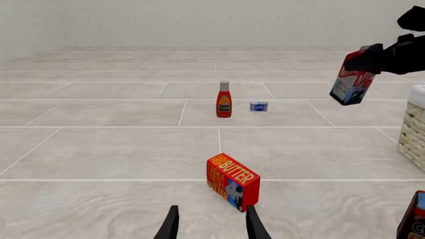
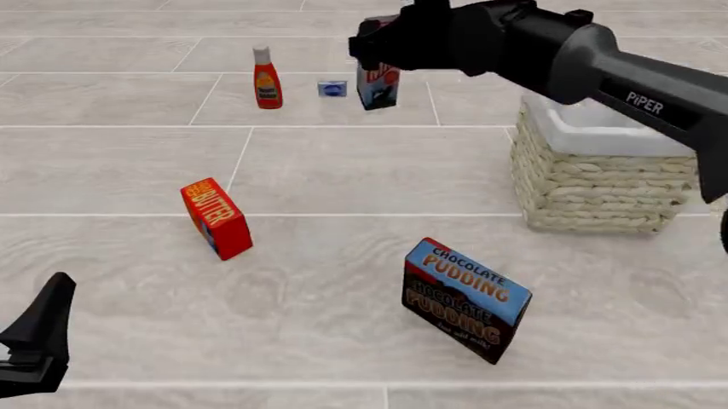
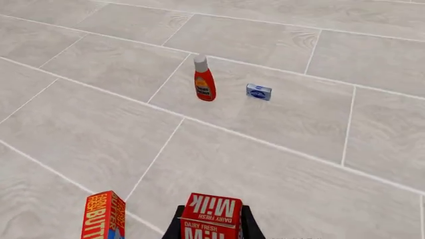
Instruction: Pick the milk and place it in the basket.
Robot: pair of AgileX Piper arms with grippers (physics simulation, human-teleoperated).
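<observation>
My right fingers (image 3: 212, 221) clamp the milk (image 3: 214, 215) by its top — it hangs tilted in the air above the surface (image 2: 341, 170), near the basket (image 2: 592, 183) but not over it. My left fingers (image 1: 211, 224) stand spread and bare, low, facing the butter (image 1: 232, 180). A red bottle (image 2: 268, 78) stands farther off.

Basket (image 2: 592, 183) rough woven wicker, white liner probably cloth; milk (image 3: 212, 215) smooth printed carton; floor matt.
</observation>
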